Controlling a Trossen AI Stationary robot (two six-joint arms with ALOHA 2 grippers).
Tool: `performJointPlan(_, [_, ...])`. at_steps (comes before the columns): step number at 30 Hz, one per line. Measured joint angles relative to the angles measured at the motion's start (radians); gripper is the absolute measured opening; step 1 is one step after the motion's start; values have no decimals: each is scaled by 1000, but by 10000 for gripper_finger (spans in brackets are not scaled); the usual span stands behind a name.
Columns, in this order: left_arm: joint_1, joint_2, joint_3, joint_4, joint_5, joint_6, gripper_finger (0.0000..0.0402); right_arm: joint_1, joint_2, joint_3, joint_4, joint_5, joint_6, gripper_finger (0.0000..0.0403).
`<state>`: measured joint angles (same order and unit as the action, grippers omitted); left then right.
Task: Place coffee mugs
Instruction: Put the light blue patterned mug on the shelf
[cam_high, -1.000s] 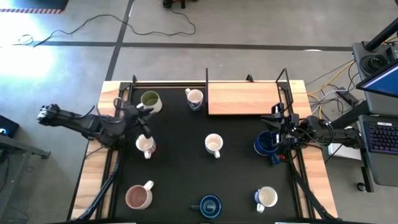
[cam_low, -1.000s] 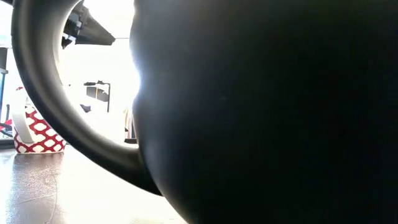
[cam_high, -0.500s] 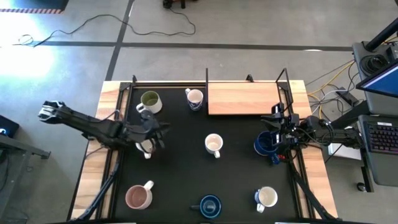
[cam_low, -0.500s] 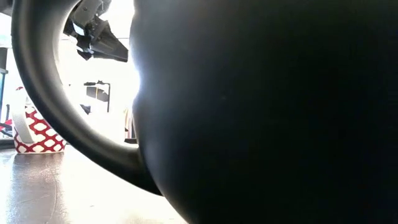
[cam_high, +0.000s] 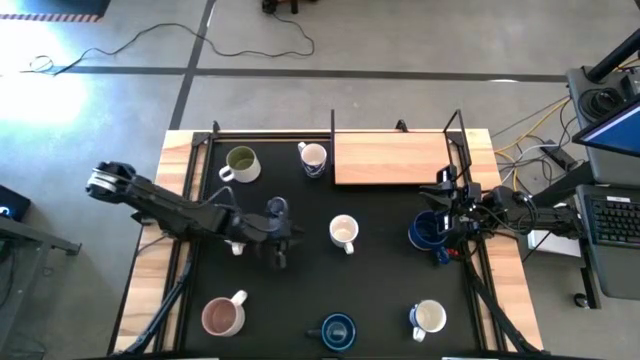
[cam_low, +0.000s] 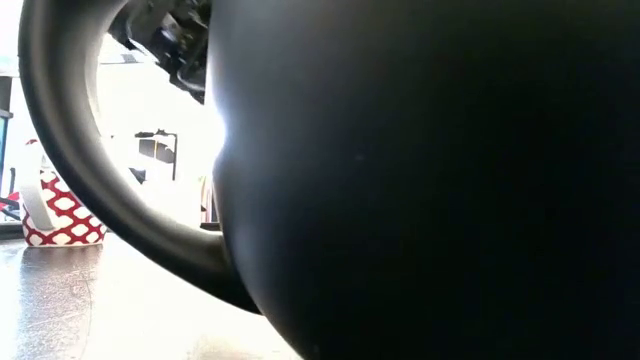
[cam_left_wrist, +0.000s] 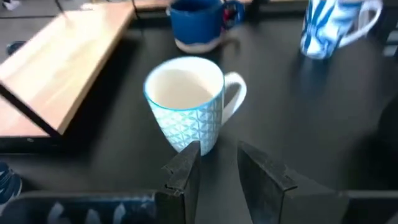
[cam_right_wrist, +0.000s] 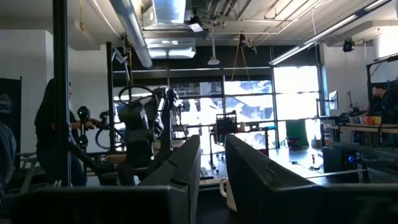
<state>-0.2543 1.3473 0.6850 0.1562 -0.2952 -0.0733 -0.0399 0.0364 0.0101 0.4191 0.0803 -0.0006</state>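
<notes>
Facing the white mug (cam_left_wrist: 186, 106), left gripper (cam_left_wrist: 217, 163) just short, fingers apart, empty.

My table's mat (cam_high: 300, 290) looks matt black, smooth and faintly sheened, laid over pale bare wood (cam_high: 150, 290) with visible grain. The raised board (cam_high: 390, 158) is light wood too, smooth and unvarnished-looking. The white mug (cam_left_wrist: 186, 107) before my left gripper (cam_left_wrist: 217, 158) seems glazed ceramic, its wall embossed with a faceted pale-blue pattern, its inside plain and satin. The blue mug (cam_left_wrist: 196, 22) is glossy on the body with a rough unglazed foot. The striped mug (cam_left_wrist: 329, 25) shines. My fingers (cam_left_wrist: 186, 165) look like matt dark plastic. The frame posts (cam_high: 332, 130) look like thin black metal.
</notes>
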Motion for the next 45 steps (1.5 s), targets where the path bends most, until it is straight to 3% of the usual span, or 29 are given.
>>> performJointPlan(9, [-3,181,151,-68,26,111,88,0,0,0,0,0,0,66])
performJointPlan(14, [-4,245,226,-61,86,204,88,0,0,0,-1,0,0,66])
performJointPlan(22, [1,328,323,-75,88,273,88,0,0,0,-3,0,0,66])
performJointPlan(32, [11,345,355,-83,86,357,88,0,0,0,-3,0,0,66])
performJointPlan(37, [20,349,356,-81,33,355,90,0,0,0,-4,0,0,66])
performJointPlan(45, [35,377,363,-86,25,353,127,0,0,0,-4,0,0,66])
